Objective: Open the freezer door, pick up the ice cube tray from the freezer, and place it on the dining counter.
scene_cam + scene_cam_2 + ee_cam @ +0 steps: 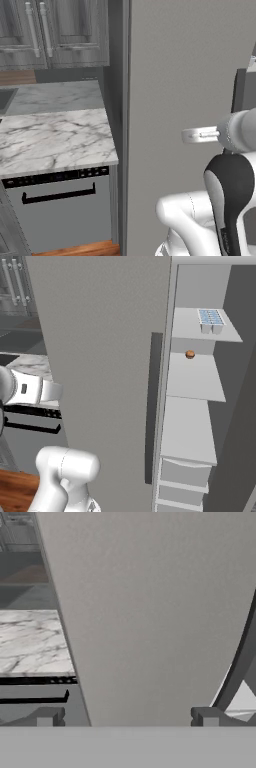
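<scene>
freezer door (pixel 107 371) swung open, the closed door beside it a tall plain grey panel across the middle of the right base frame, with its long dark bar handle (pixel 154 406) running down just right of centre. to the right of it, pale shelves (pixel 192 373) stepping down inside the freezer. ice cube tray (pixel 210 318), pale blue with small square cells, resting on the top shelf in the upper right of that frame, well apart from the arm. small round orange-brown object (pixel 190 354) sitting at the back of the shelf below it. gripper (pixel 125 717) spread wide and holding nothing, its two dark fingertips (pixel 46 716) rising at the bottom of the hand frame, facing the grey door panel, with the curved handle at the lower right edge. in the left base frame, marble worktop (pixel 55 140) at left centre above a grey appliance front with a black handle (pixel 57 195), and grey upper cabinets (pixel 52 32) in the upper left.
</scene>
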Robot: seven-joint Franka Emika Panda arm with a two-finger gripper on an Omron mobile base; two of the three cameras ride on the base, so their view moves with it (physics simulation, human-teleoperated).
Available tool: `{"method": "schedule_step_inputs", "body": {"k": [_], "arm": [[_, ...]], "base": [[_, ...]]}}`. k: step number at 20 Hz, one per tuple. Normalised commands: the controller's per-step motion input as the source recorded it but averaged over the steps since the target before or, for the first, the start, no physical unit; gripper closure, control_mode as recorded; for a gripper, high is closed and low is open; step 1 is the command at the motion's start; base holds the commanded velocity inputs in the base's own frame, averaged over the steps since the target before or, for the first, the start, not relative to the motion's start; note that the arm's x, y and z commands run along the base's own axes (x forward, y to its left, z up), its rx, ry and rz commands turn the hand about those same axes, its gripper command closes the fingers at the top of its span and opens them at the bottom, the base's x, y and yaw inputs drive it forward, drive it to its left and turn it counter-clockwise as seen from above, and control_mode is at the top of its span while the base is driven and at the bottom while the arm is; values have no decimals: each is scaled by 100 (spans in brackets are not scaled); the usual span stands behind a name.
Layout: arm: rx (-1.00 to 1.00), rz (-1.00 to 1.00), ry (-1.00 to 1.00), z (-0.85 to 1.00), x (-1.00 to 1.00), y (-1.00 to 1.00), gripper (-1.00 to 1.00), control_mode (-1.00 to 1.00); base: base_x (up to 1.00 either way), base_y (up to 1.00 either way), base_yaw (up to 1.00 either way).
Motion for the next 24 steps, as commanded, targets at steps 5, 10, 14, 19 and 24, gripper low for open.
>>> {"method": "schedule_step_inputs", "body": {"k": [5,10,14,19,24], "arm": [[0,1,0,-4,0,0,-100,-100],[0,0,0,0,0,0,-100,-100],[0,0,0,0,0,0,-100,-100],[0,0,1,0,0,0,-100,-100],[0,0,1,0,0,0,-100,-100]], "base": [[0,0,0],[0,0,0],[0,0,0],[0,0,0],[0,0,0]]}}
